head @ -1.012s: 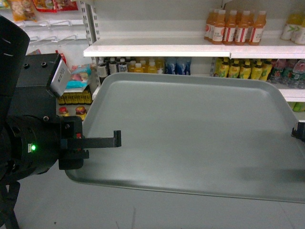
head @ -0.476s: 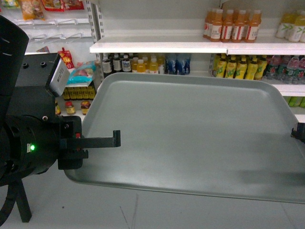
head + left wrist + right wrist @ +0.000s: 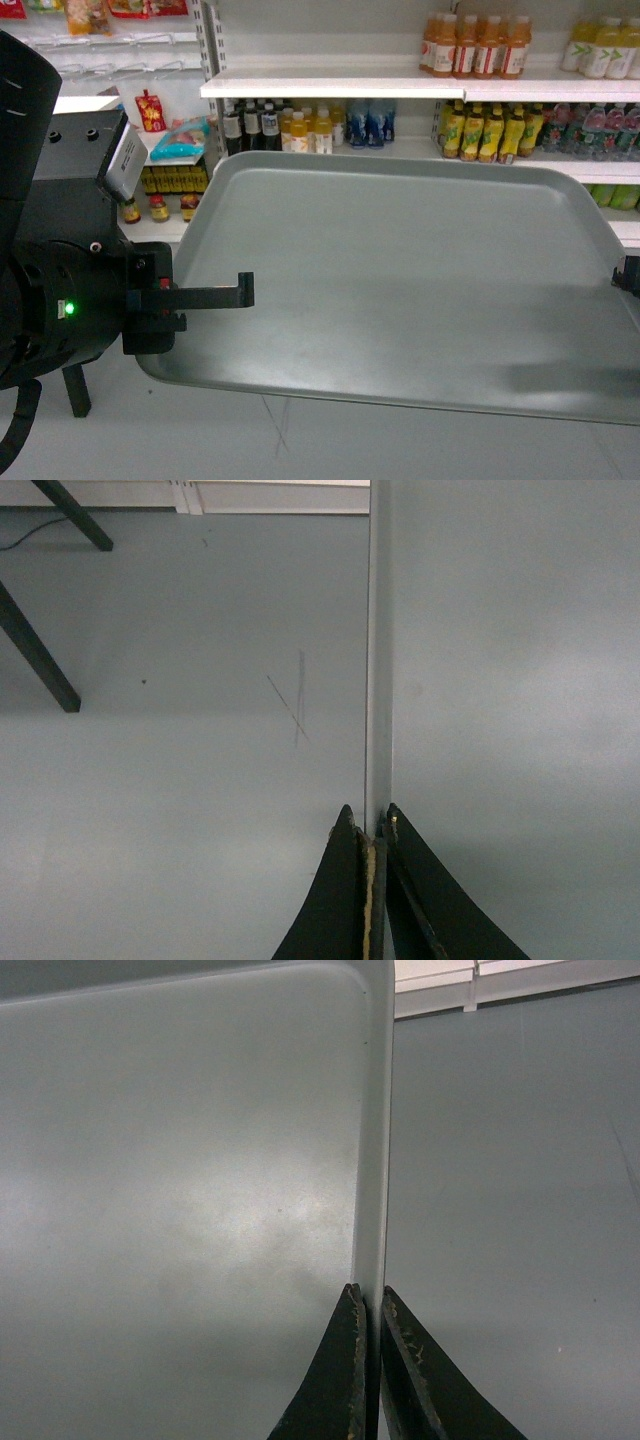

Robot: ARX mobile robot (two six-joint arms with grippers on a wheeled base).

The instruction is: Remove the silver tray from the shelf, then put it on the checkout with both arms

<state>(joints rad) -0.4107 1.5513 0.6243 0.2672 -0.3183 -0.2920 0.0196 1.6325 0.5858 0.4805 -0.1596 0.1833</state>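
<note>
The silver tray [image 3: 400, 280] hangs in the air in front of me, level and well clear of the shelf [image 3: 330, 88] behind it. My left gripper [image 3: 243, 292] is shut on its left rim; in the left wrist view the fingers of the left gripper [image 3: 368, 825] pinch the thin rim, with the silver tray [image 3: 510, 680] to their right. My right gripper [image 3: 625, 280] shows only at the frame's edge, at the tray's right rim. The right wrist view shows the right gripper [image 3: 367, 1300] shut on the rim of the silver tray [image 3: 180, 1180]. The checkout is out of view.
White store shelves with drink bottles [image 3: 475, 45] stand across the back, and snack packets [image 3: 180, 138] hang at the left. A black stand leg [image 3: 75, 390] rests on the grey floor at lower left, and black legs [image 3: 35, 650] show in the left wrist view.
The shelves and bottles have shrunk and slid up in the head view, so I have drawn back from them. Tray and both grippers keep the same pose. The stand leg has shifted slightly in view.
</note>
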